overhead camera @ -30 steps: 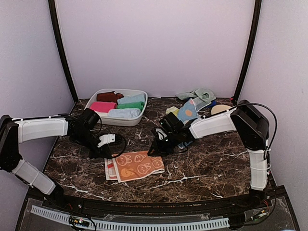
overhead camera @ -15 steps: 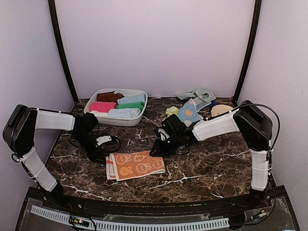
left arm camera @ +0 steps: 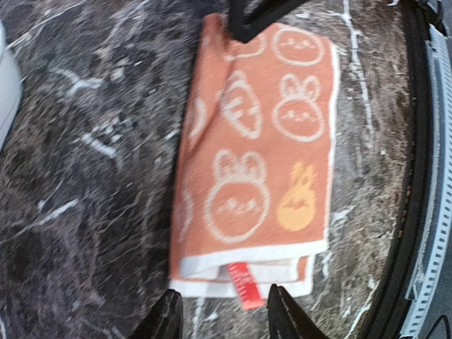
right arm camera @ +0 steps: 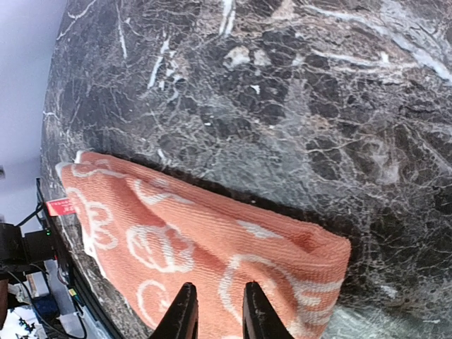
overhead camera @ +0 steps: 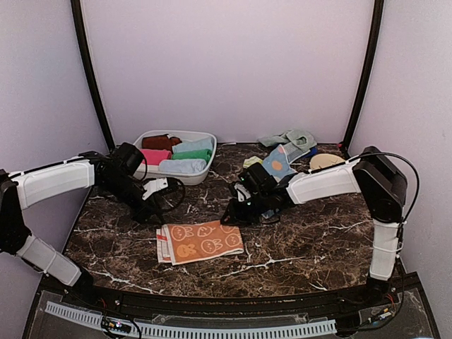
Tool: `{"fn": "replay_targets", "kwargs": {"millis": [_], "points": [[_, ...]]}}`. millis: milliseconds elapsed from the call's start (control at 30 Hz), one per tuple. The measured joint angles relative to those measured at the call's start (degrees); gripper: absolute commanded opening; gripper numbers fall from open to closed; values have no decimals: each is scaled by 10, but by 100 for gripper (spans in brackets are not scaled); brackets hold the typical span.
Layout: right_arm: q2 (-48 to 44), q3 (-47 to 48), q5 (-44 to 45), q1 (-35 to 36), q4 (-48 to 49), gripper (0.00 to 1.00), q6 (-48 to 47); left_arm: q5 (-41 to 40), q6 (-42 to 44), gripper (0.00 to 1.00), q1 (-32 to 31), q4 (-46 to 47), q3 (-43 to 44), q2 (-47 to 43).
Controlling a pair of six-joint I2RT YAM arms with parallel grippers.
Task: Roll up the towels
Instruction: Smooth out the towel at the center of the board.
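The peach-orange towel (overhead camera: 201,241) lies folded flat on the dark marbled table (overhead camera: 304,240), near the front edge and about midway between the two arms, its rabbit prints facing up. A red tag (left arm camera: 240,286) sticks out from the layered short end on the left arm's side. The left gripper (left arm camera: 224,321) hovers just off that end with its fingers (left arm camera: 169,318) spread apart and nothing between them; from above it sits just behind the towel's left rear corner. The right gripper (overhead camera: 232,214) is down at the towel's opposite short end, at the rear right corner. In the right wrist view its fingers (right arm camera: 185,311) stand close together but still apart over the towel, with orange cloth showing beyond the gap and nothing pinched between them. Behind the left arm, a white tub (overhead camera: 206,168) holds several rolled towels (overhead camera: 183,166) in pink, green, pale blue and dark red. At the rear right lies a heap of loose towels (overhead camera: 286,140), with a light-blue spotted towel (overhead camera: 277,164) at its front and a beige disc (overhead camera: 323,160) just beside it.
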Motion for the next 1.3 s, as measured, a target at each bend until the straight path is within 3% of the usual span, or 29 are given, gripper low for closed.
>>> {"fn": "replay_targets", "kwargs": {"millis": [133,267,567,700,967,1033,1100,1300], "points": [[-3,4,-11,0,3,17,1,30,-36,36,-49,34,-16,14],[0,3,-26,-2,13,12,5,37,-72,31,-57,92,-28,70],[15,-54,-37,-11,68,8,12,-85,-85,26,-57,179,-91,126],[5,-83,-39,-11,106,7,18,-130,-82,31,-61,219,-109,111],[-28,-125,-34,20,120,7,34,-201,-54,54,-61,281,-112,110],[-36,-125,-33,40,102,7,32,-215,-47,69,-60,281,-102,110],[-50,-123,-33,56,68,11,16,-216,-38,76,-58,278,-86,106],[-108,-65,-21,44,-47,12,-54,-153,-26,78,-51,212,-26,28]]}}
